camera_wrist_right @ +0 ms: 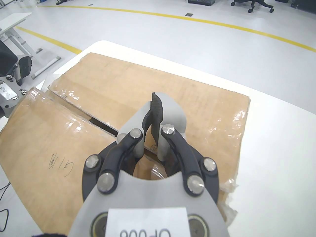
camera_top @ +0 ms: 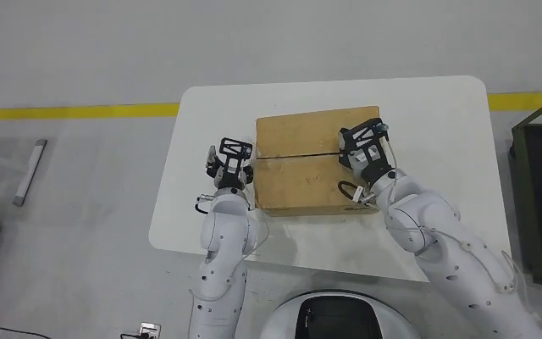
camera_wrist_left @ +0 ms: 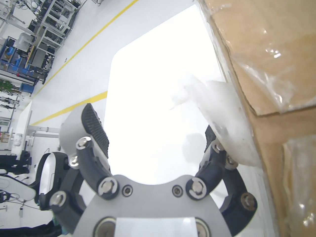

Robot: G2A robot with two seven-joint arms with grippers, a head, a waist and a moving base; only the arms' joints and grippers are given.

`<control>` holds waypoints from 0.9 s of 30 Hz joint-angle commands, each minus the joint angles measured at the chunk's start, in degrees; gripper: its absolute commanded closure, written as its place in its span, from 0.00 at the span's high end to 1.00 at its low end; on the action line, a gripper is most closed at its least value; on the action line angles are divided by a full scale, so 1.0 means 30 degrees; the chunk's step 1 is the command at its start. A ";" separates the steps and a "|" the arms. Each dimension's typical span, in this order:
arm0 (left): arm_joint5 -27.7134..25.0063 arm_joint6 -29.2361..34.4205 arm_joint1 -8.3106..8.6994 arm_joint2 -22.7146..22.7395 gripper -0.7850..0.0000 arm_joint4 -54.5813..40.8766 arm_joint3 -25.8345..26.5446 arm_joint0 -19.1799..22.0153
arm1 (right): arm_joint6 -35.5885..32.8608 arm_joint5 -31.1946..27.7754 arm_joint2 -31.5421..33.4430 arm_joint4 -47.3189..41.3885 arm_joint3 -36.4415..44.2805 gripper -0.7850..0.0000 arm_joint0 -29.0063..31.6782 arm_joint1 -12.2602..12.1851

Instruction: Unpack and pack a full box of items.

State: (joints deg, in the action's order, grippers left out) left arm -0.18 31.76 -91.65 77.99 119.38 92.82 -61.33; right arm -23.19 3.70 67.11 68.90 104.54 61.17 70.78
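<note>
The right gripper (camera_wrist_right: pixel 155 110), its two fingers pressed together with nothing seen between them, sits over the top of a closed cardboard box (camera_top: pixel 305 161), near the right end of the seam where the two top flaps meet. The left gripper (camera_wrist_left: pixel 150 122) is spread wide and holds nothing, over the white counter (camera_top: pixel 212 119) just beside the box's left end, one finger close to the cardboard wall where a loose scrap of clear tape (camera_wrist_left: pixel 222 114) hangs off the edge. The box lies mid-counter, flaps down, shiny tape remnants along its edges
</note>
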 commanded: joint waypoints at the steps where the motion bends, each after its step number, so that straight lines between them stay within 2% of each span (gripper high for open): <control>1: 0.0078 -0.0109 -0.0007 0.0078 1.00 -0.0465 0.0032 0.0020 | -0.0015 -0.0002 0.0034 0.0042 -0.0003 0.00 0.0005 0.0020; 8: 0.0247 0.0303 -0.0050 0.0897 1.00 -0.3597 0.0613 -0.0092 | -0.0044 -0.0085 0.0108 0.0109 -0.0032 0.00 0.0015 0.0107; 14: -0.0380 0.0242 0.0027 0.1482 1.00 -0.5513 0.1593 -0.0464 | -0.0052 -0.0188 0.0146 0.0179 -0.0070 0.00 0.0050 0.0179; 27: -0.0498 -0.0126 0.0225 0.1141 1.00 -0.4967 0.3528 -0.0918 | -0.0083 -0.0241 0.0285 0.0403 0.0048 0.00 0.0265 0.0314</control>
State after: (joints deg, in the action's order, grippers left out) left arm -1.81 31.60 -91.00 81.65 104.03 103.12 -64.12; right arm -23.39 3.01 67.93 70.10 104.67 61.93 71.70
